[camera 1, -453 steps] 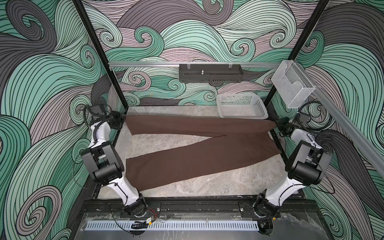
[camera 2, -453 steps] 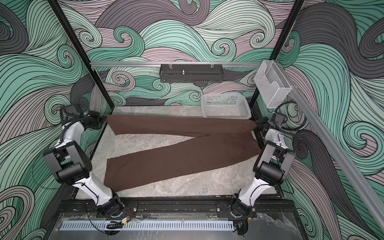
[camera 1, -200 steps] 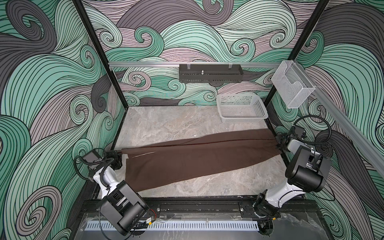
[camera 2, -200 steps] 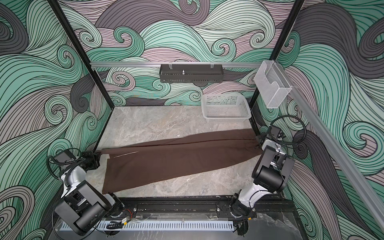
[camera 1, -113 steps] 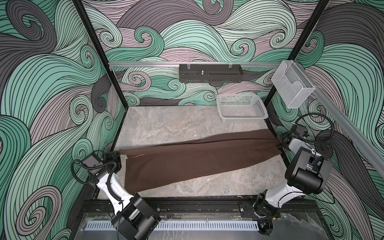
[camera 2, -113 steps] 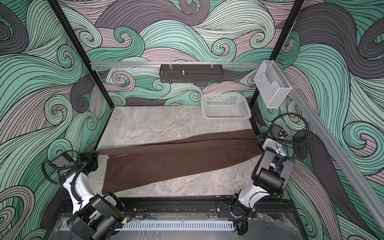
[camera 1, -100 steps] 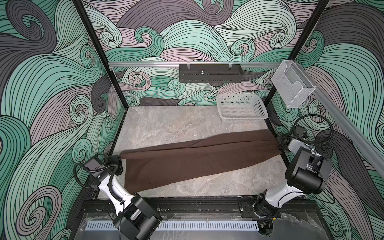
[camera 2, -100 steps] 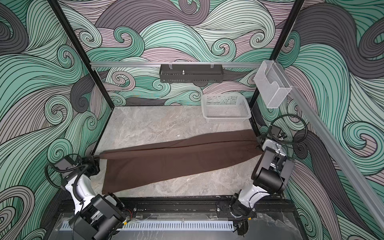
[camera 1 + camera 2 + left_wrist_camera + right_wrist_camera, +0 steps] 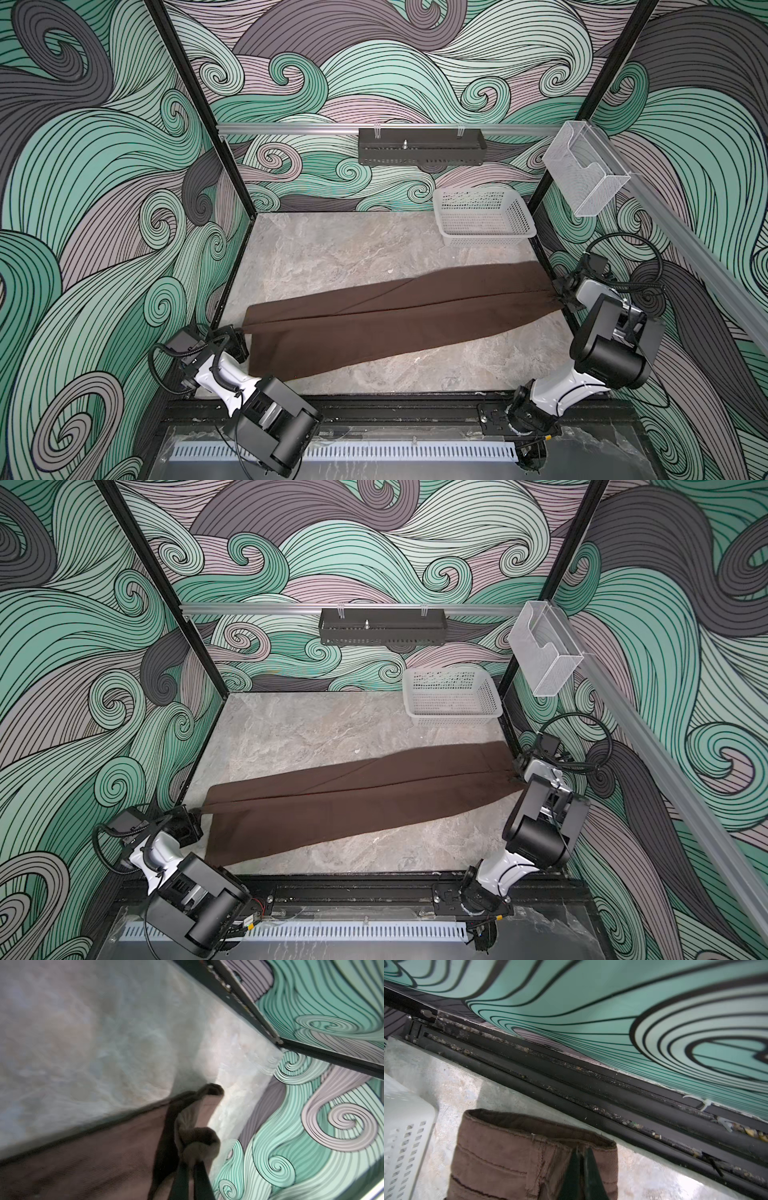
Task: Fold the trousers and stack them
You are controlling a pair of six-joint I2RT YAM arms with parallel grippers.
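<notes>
Right, the long dark chocolate-brown trousers (image 9: pixel 395 320) of soft matte fabric lie flat on the grey marbled tabletop (image 9: pixel 332 249), and in both top views they run from the lower left of the frame up to the right edge. One leg is laid over the other, and the hems don't quite line up at the left end. Down at lower left the left gripper (image 9: pixel 240 332) is pinched tight on the corner of the upper leg's hem. The left wrist view shows its black fingers (image 9: pixel 202 1180) closed with bunched brown cloth squeezed between them. Over at the right edge the right gripper (image 9: pixel 559 296) is clamped on the waist end, and in the right wrist view its fingers (image 9: pixel 592 1174) are pressed together over the stitched waistband. A white perforated plastic basket (image 9: pixel 486 240) sits at the upper right of the tabletop, near the waist but apart from the cloth
</notes>
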